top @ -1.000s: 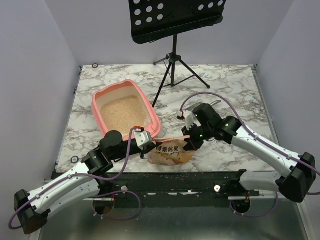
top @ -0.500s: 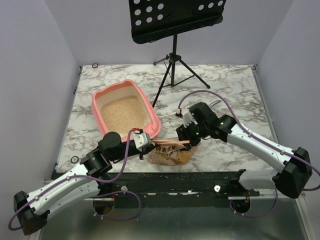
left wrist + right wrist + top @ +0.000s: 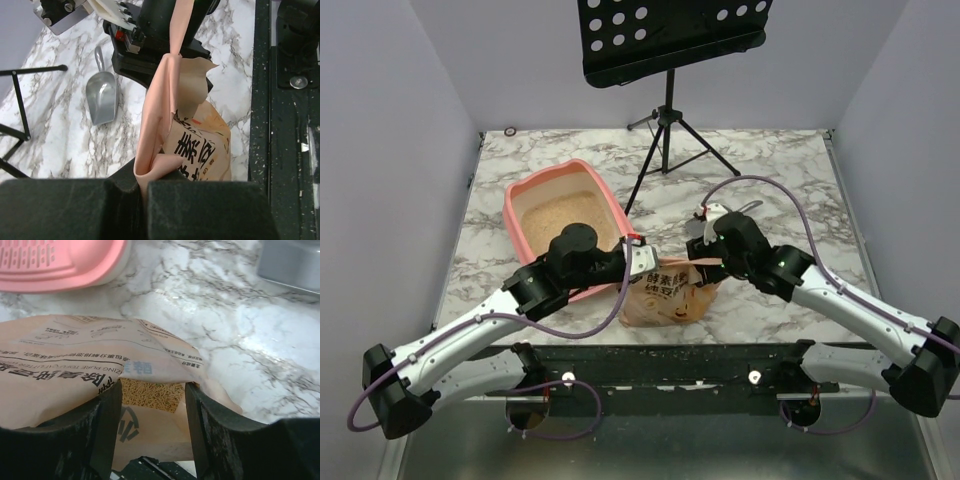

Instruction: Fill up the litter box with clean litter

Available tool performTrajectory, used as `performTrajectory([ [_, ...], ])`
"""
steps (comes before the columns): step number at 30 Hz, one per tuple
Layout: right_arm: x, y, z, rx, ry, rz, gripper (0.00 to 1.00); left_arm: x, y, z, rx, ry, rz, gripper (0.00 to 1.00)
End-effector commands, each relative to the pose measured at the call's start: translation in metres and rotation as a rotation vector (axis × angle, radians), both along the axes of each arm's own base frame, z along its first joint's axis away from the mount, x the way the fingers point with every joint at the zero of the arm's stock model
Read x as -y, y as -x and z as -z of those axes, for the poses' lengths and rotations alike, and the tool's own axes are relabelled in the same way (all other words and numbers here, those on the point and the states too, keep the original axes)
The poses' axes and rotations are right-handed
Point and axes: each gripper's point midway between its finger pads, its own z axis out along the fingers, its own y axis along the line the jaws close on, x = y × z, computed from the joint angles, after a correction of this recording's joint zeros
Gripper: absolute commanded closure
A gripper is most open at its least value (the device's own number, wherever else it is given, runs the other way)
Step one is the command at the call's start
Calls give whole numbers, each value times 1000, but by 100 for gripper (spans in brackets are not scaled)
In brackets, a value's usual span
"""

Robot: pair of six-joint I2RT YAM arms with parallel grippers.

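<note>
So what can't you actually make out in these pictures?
How much clean litter the litter bag holds: the right wrist view shows only a patch through its mouth; overhead shows its printed side.
Near end of the litter box: overhead, the left arm covers it.
Lower part of the bag's print: left wrist view, the left gripper pinching its edge blocks it.
Metal scoop: overhead, mostly behind the right arm.
</note>
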Motion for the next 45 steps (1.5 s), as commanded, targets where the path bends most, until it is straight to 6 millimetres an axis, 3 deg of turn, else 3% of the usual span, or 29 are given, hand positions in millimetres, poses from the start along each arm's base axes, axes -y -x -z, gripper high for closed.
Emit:
performTrajectory([
  [1, 25, -17, -12, 128, 3, 139, 39, 25, -9, -73, 282, 86, 124, 100],
  [8, 39, 15, -5, 92, -57, 101, 40, 40, -34, -105, 320, 133, 280, 100],
  [10, 43, 26, -1, 77, -72, 86, 41, 41, -42, -104, 304, 150, 310, 100],
  [14, 47, 46, 8, 33, -101, 55, 42, 41, -52, -73, 222, 118, 329, 100],
  [17, 47, 41, 1, 62, -103, 60, 42, 41, -42, -52, 133, 130, 342, 100],
  [19, 47, 31, -16, 107, -92, 74, 42, 38, -33, -39, 102, 148, 331, 100],
  [22, 48, 16, -32, 163, -51, 91, 45, 29, -23, -32, 107, 166, 284, 100],
  [24, 44, 14, -42, 174, -51, 69, 51, 22, -18, -28, 93, 165, 261, 100],
  [28, 33, 15, -45, 169, -69, 9, 82, 10, -15, -27, 99, 163, 200, 100],
  [33, 28, 18, -29, 129, -38, -41, 98, 2, -12, -28, 120, 159, 173, 100],
  [39, 12, 26, -29, 88, -77, -118, 99, 0, -11, -22, 114, 155, 167, 100],
  [45, 17, 37, -38, 78, -83, -145, 99, 1, -11, -8, 89, 144, 169, 100],
])
